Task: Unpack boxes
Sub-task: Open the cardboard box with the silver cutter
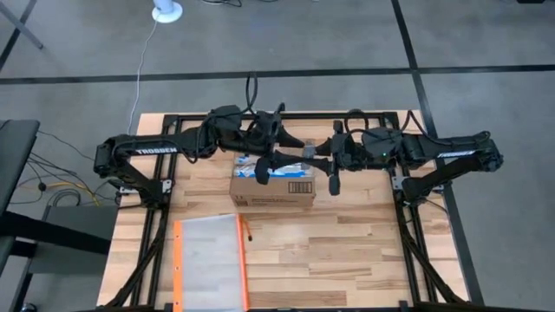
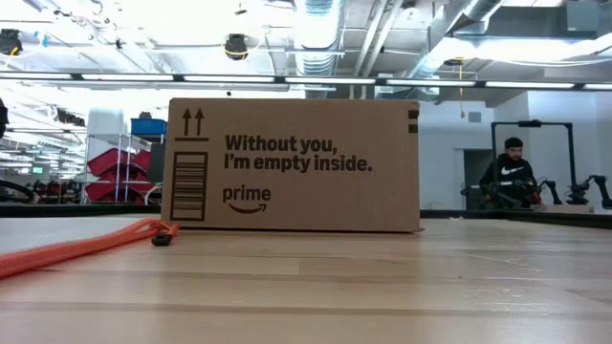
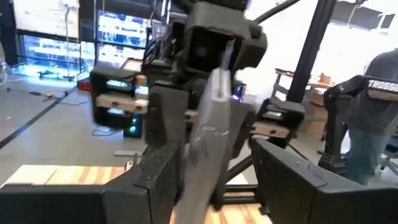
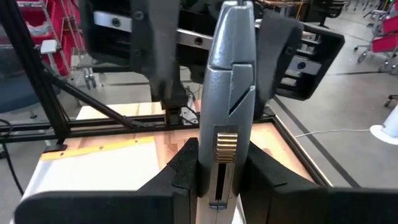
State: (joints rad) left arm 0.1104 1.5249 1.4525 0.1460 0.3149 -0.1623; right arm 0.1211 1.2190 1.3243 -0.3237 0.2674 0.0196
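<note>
Right tool (image 4: 222,168) clamped on a grey utility knife (image 4: 229,93), left tool (image 3: 214,180) open around the same knife's other end, both meeting directly above the brown box (image 1: 273,184) on the worktop (image 1: 347,251), orange-edged pouch (image 1: 208,260) nearby.

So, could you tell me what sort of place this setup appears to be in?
Probably a robotics lab or industrial workshop: exposed ceiling ducts, a concrete floor marked with dark tape lines, and a person seated at another robot station behind the cardboard box.
</note>
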